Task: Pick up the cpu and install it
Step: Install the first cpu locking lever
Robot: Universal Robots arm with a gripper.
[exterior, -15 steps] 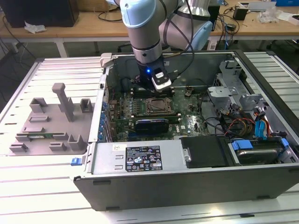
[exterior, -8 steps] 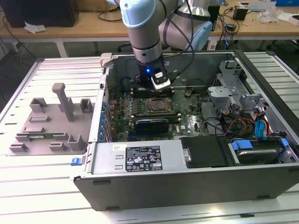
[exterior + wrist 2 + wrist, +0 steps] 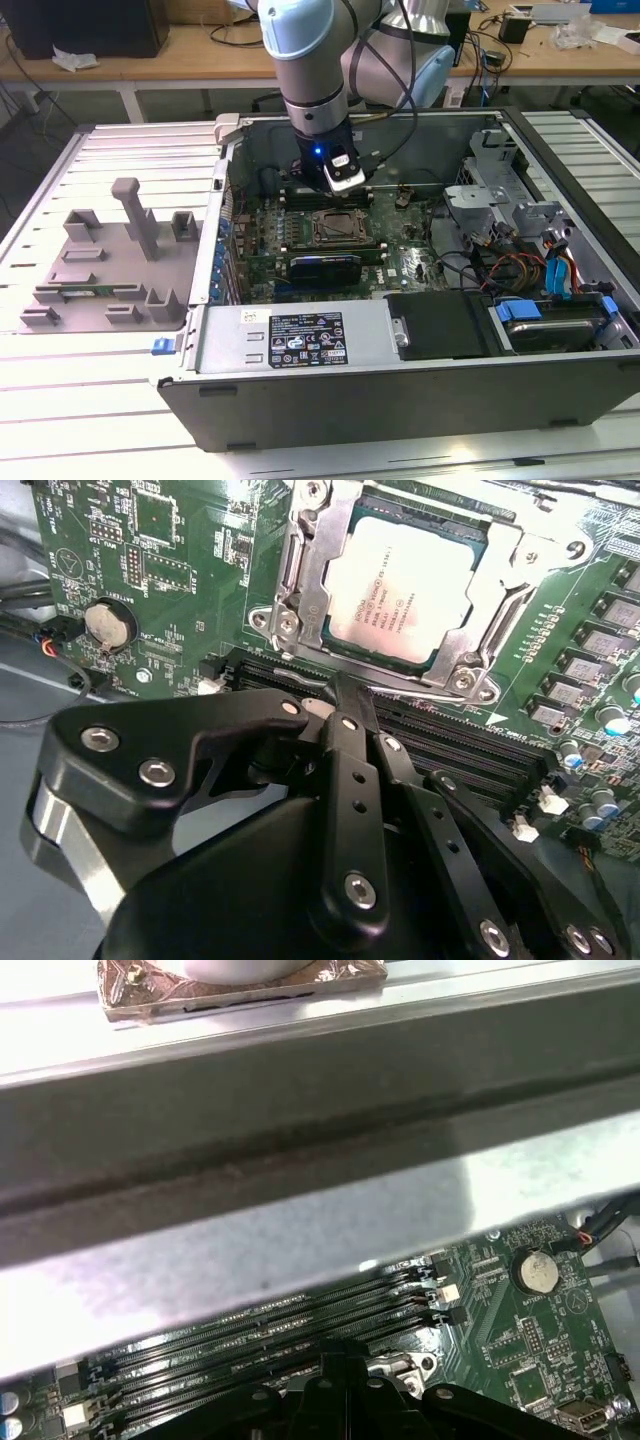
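The cpu (image 3: 405,595), a silver square with a thin pale rim, lies flat inside the metal socket frame (image 3: 300,570) on the green motherboard (image 3: 160,560). The frame's load plate lies closed around it. My gripper (image 3: 340,685) hovers just beside the socket, over the black memory slots (image 3: 450,742), with its black fingers (image 3: 345,750) pressed together and nothing between them. In the exterior view the gripper (image 3: 342,182) hangs inside the open computer case (image 3: 400,385), just behind the socket (image 3: 338,228). Its tip (image 3: 335,1362) also shows in the first wrist view.
A grey fixture tray (image 3: 110,260) with upright posts sits at the exterior view's left, outside the case. A black box (image 3: 440,325), drive cage (image 3: 490,190) and coloured cables (image 3: 555,265) crowd the case's right side. The case's metal wall (image 3: 300,1210) runs close behind the gripper. A coin battery (image 3: 108,623) sits on the board.
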